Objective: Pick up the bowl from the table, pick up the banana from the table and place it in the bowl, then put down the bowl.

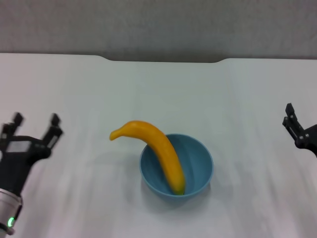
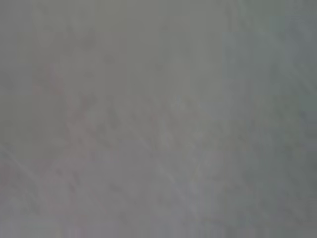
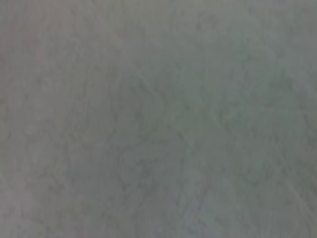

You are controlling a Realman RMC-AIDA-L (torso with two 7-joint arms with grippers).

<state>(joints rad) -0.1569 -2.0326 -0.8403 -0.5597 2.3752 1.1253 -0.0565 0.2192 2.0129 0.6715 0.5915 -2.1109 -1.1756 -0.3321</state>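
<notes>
The smooth curved banana (image 1: 157,151) leans in the glossy round bowl (image 1: 198,163) on the flat white table (image 1: 163,94). My left gripper (image 1: 35,127) is spread wide and empty, well apart. My right gripper (image 1: 292,121): spread wide.

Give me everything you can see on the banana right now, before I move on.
The banana is a single curved fruit with smooth yellow-orange skin. One end sits down inside the light-blue bowl, near its front wall; the body leans up over the bowl's rear-left rim, and the other, narrower end hangs out past it above the table. Only the bowl touches it. Neither the left gripper nor the right gripper is near it.
</notes>
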